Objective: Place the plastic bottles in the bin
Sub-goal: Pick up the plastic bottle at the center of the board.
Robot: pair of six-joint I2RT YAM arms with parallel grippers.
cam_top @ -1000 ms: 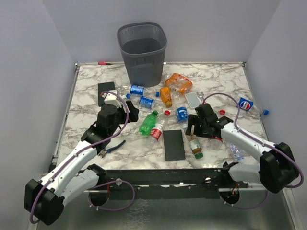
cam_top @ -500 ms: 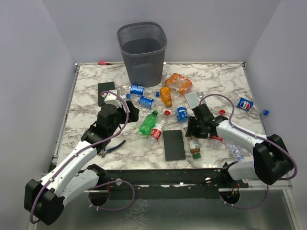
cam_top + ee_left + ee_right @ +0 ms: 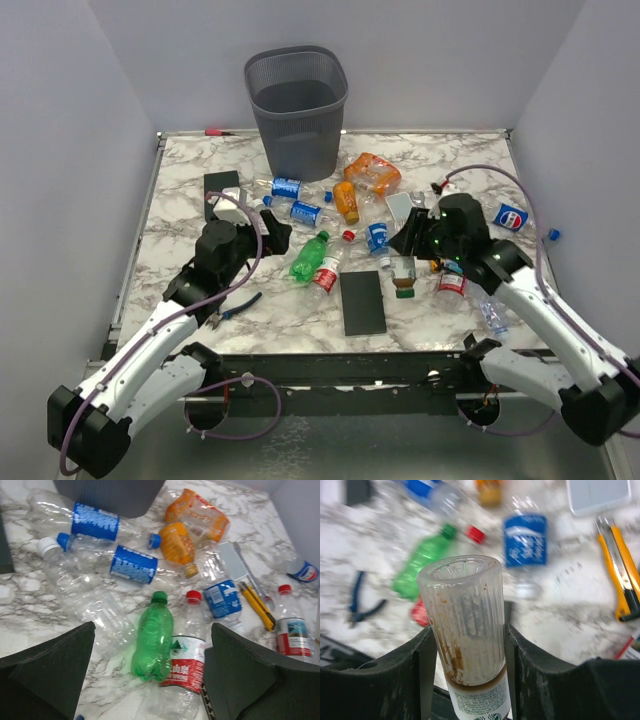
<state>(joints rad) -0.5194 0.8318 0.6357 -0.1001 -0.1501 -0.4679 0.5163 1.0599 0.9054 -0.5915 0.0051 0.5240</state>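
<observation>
Clamping brown-stained clear bottle between right gripper fingers, over marble table.
Holding left gripper spread wide above green bottle; leaving other bottles strewn before wire-mesh bin standing at far edge.

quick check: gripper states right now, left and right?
Left gripper: open, holding nothing.
Right gripper: fingers closed on a clear ribbed bottle with brown residue inside.
</observation>
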